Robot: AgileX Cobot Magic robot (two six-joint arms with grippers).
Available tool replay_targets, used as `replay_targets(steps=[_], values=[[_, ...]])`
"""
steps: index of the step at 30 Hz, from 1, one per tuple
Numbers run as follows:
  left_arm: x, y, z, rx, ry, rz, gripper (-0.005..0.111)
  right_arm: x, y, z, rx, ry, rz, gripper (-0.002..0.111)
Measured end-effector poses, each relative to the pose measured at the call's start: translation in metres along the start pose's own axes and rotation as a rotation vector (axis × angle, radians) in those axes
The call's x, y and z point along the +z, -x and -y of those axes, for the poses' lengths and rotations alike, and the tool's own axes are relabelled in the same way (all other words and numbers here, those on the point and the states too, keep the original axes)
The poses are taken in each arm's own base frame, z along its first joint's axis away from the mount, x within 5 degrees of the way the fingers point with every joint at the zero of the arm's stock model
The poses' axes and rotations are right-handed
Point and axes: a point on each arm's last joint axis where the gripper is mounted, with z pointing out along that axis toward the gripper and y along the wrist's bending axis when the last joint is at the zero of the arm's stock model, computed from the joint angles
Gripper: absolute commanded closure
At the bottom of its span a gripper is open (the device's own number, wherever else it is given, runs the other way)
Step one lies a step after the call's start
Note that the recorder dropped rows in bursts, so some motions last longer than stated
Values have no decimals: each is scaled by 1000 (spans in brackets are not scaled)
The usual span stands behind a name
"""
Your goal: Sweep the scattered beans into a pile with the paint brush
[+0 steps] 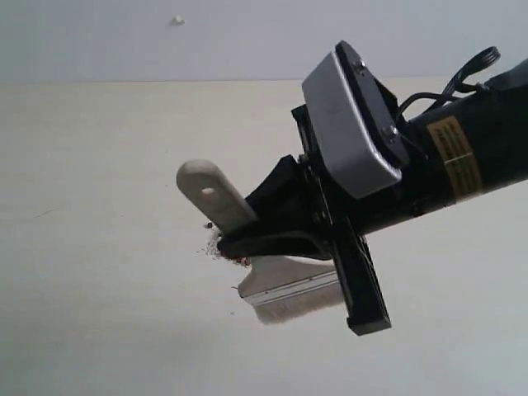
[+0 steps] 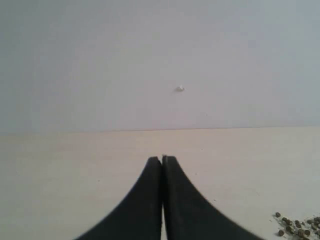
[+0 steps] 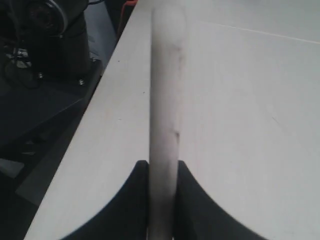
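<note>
The black right gripper is pinching the cream handle of the wide, silver-ferruled paint brush, slanting bristles-down, with the tiny reddish-brown beans lying just beside its ferrule, toward the left gripper, which is sitting pressed together, empty.

A pale cream table meets a grey wall at its far edge. A white speck marks the wall.

Pile seemingly mostly hidden behind right claw; beans cut by frame edge
</note>
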Motion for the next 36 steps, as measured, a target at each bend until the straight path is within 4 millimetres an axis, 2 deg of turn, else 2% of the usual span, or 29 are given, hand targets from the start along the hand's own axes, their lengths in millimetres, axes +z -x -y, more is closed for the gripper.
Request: replay_targets(steps=[7, 12, 15, 18, 24, 36], values=[[0, 0, 0, 0, 0, 0, 107, -14, -42, 21, 40, 51, 42, 108], [0, 0, 0, 0, 0, 0, 107, -28, -87, 51, 124, 0, 48, 108], [0, 0, 0, 0, 0, 0, 107, -29, -111, 68, 180, -16, 46, 108], [0, 0, 0, 0, 0, 0, 107, -25, -125, 81, 209, -12, 56, 108], [0, 0, 0, 0, 0, 0, 107, -15, -140, 92, 246, 21, 105, 108], [0, 0, 0, 0, 0, 0, 107, -8, -144, 118, 217, 26, 127, 108]])
